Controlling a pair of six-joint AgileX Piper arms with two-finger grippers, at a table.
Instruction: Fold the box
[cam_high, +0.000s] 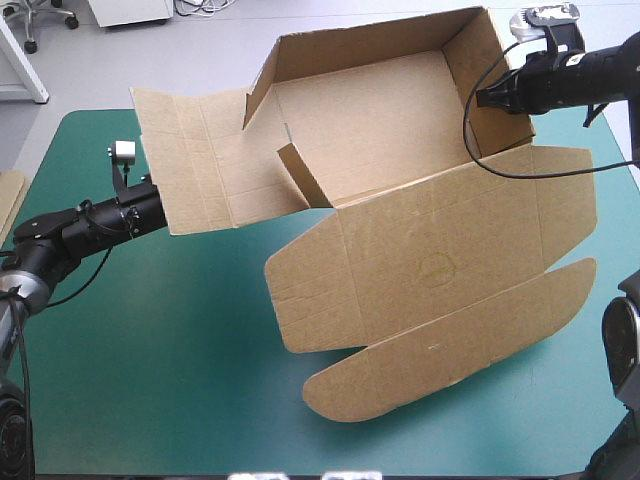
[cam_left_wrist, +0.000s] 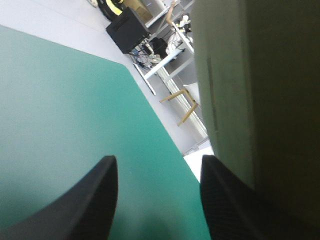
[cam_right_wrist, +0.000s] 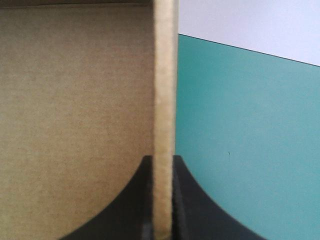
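"High view, largest first. Entry one?" asks the clerk.

"One table (cam_high: 150, 350), teal-green cover. Entry two: one box (cam_high: 400, 130), brown board, part-raised. It lies ahead of both claws and between them, on the far half of the table. Far wall and right wall (cam_high: 492, 85) upright. The left panel (cam_high: 200, 160) is flat and reaches over the left claw. The lid (cam_high: 440, 265) and its rounded flap (cam_high: 450, 350) lie flat on the near side of the right claw. A small inner flap (cam_high: 305, 178) stands half up."

"Handling?"

"Judged light and stiff. It should hinge readily on the scored creases and buckle if pinched mid-panel. The faces look smooth and would likely slip from a shallow hold. Best taken at a free edge close to a crease."

"Claws?"

"One right claw (cam_right_wrist: 163, 159), clenched on an edge of the right wall. The board runs straight up between its black fingers (cam_right_wrist: 125, 210), with the box's inside to one side and bare cover to the other. One left claw (cam_left_wrist: 159, 165), part shut, fingers apart with nothing between them. The left panel hangs just beside one finger, ungripped. Seen from above, that claw is hidden under the panel."

"Smallest?"

"One spare board (cam_high: 8, 200), an edge only, well apart from the left claw at the table's left edge."
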